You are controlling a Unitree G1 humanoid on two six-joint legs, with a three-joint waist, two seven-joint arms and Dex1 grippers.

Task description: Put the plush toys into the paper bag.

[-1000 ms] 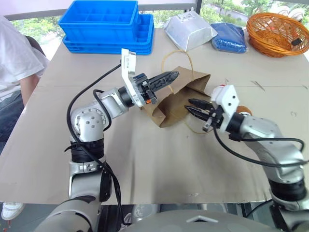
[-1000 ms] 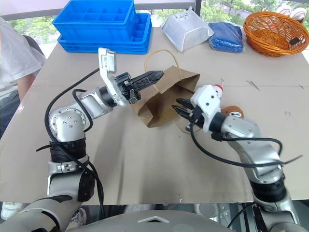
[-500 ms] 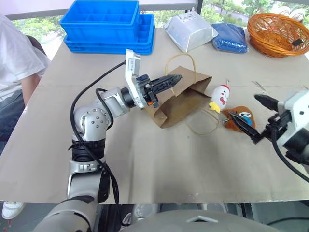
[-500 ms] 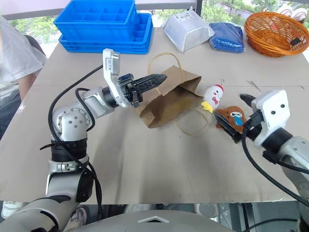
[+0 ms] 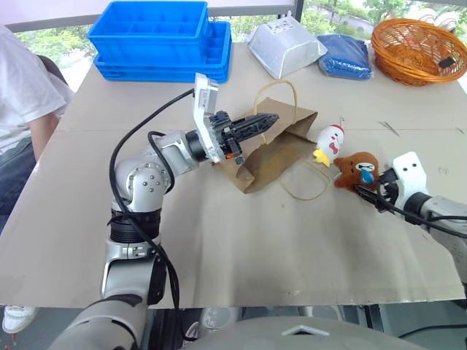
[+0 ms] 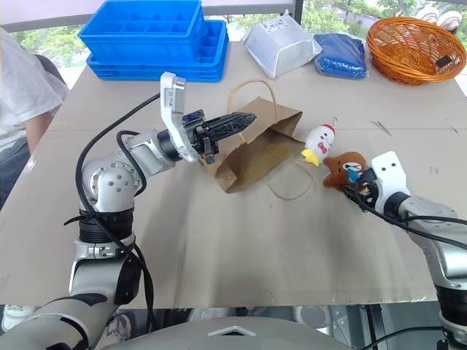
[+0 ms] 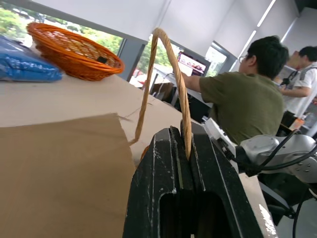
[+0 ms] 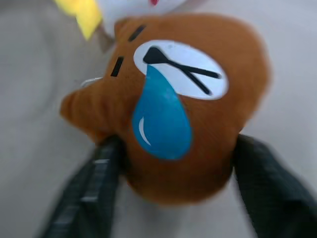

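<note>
Gripping: right end effector [image 8: 168, 163] has one finger on each flank of the brown toy [image 5: 360, 170], pressed into the plush; the squeeze looks on, lift not begun by my reading.
Holding: left end effector [image 5: 264, 122] pressed together on the bag's cord handle [image 7: 166, 79], the loop rising from between the fingers.
Bag: paper bag [image 5: 273, 149] lies on its side on the surface [image 5: 219, 240], mouth toward the toys, one handle raised, the other loop flat on the surface just beside the mouth.
Brown toy: on the surface, near the bag's mouth on the side away from the left arm; crying face and blue tear turned to the right wrist camera.
White toy [image 5: 330, 142]: between the bag's mouth and the brown toy, touching or nearly touching the brown one; lies free, nothing gripping it.
Done: neither toy is inside the bag; handle secured, first toy flanked by fingers.
Left: lift brown toy, carry it to the bag's mouth, drop it in; then the same for the white toy.
Stage: early, I judge; first pick under way.
Watch: the bag's mouth looks clearly open from the head camera; how far it gapes I cannot tell.
Nearby: blue crates [image 5: 164, 40] and wicker basket [image 5: 418, 40] stand well beyond the bag, not involved.
</note>
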